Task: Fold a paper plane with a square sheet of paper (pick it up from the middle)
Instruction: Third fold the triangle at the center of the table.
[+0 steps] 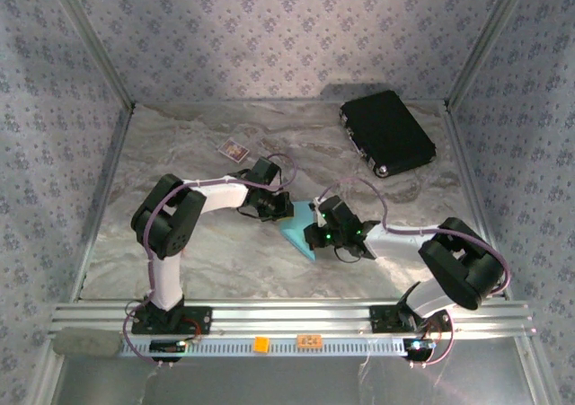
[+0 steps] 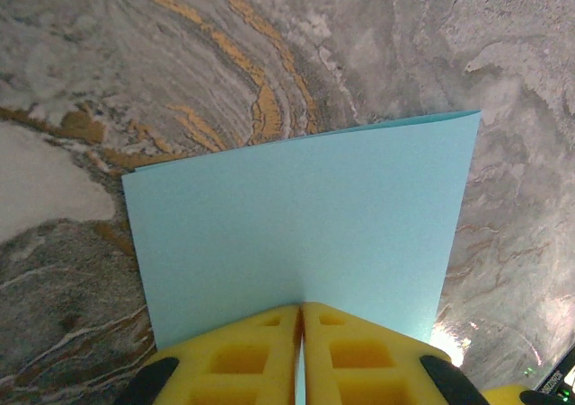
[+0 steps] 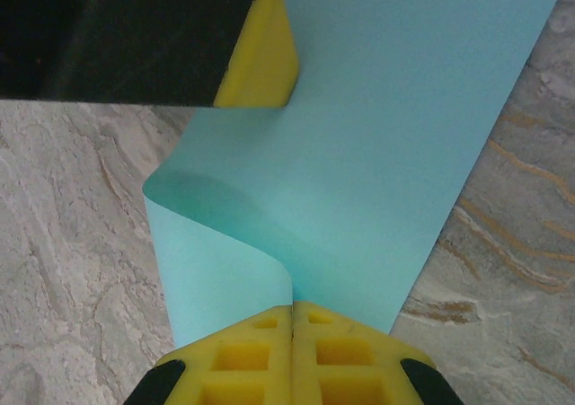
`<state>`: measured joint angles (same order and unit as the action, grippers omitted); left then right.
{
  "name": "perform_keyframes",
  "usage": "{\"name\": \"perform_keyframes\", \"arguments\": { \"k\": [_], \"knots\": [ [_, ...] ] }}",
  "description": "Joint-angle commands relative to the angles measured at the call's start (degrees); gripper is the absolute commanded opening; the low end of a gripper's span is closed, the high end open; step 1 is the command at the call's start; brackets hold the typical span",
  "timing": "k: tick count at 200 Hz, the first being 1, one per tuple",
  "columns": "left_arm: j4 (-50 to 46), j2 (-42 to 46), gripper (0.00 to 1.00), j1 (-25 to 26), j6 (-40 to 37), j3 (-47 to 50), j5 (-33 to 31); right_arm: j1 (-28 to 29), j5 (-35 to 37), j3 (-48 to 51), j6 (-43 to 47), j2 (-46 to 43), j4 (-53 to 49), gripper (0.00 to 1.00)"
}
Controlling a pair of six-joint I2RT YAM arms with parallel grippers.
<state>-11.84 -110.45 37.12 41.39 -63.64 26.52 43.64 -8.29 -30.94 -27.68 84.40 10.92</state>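
the square sheet of paper [image 1: 296, 234] is held between the two arms near the middle of the marbled table [image 1: 207, 252]; whether its near corner touches the surface cannot be told. no dart shape, pointed nose or centre crease is to be seen. in the right wrist view the sheet is bent over in a soft rolled curve and not pressed flat, so the task is judged to be at an early stage: the pick-up is done and a first fold is perhaps being formed. the nose folds and wing folds are judged to be left

the left gripper [image 2: 301, 338] is shut and pressing on top of the sheet, its yellow pads [image 2: 238, 360] pressed together with the paper beneath them. the right gripper [image 3: 292, 338] is closed on the opposite side. both arms are reached inward with elbows raised, and the grippers are brought close together, facing each other. the black case [image 1: 386, 136] lies far right and a small dark card [image 1: 235, 149] far left of the middle, both well apart from the paper
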Motion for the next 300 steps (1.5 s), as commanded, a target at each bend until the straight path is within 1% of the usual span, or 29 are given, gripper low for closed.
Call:
{"name": "perform_keyframes", "arguments": {
  "k": [1, 79, 158, 300],
  "knots": [
    [-2.4, -0.35, 0.1, 0.39, -0.56, 1.5, -2.27, -0.12, 1.08, -1.32, -0.5, 0.47, -2.36, 0.0],
    [-2.37, -0.2, 0.1, 0.39, -0.54, 1.68, -2.15, -0.13, 0.58, -0.91, -1.04, 0.44, -4.24, 0.0],
    [-2.18, -0.11, 0.1, 0.38, -0.36, 1.82, -2.14, -0.16, 0.99, -1.5, -1.4, 1.89, -3.27, 0.0],
    [-1.88, -0.29, 0.1, 0.49, -0.08, 1.94, -2.0, -0.22, 1.44, -1.55, -1.58, 1.08, -3.01, 0.0]
  ]
}}
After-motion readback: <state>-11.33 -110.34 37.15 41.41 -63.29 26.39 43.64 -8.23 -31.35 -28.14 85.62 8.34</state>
